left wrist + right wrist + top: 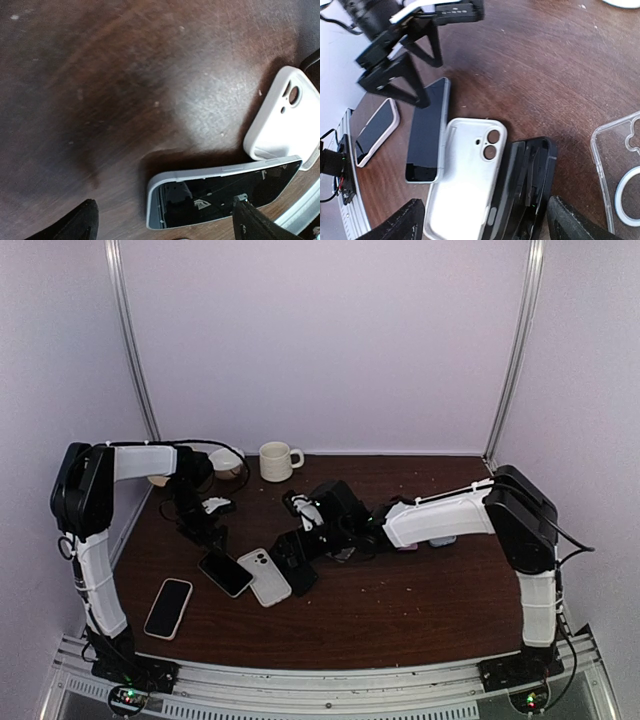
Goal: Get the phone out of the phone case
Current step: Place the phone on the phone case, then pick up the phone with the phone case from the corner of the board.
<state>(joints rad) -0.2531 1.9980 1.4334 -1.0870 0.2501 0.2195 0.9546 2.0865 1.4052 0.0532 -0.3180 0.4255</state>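
Here, the phone lies bare just beside the white case on the desk; left tool and right tool hover released.

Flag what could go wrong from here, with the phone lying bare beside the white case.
1. The left gripper is open low over the phone; a skewed retreat might drag it.
2. The phone lies against the white case, so a nudge to one could shift both.
3. The right gripper hangs open over the black case, close to the left one; they could clash.
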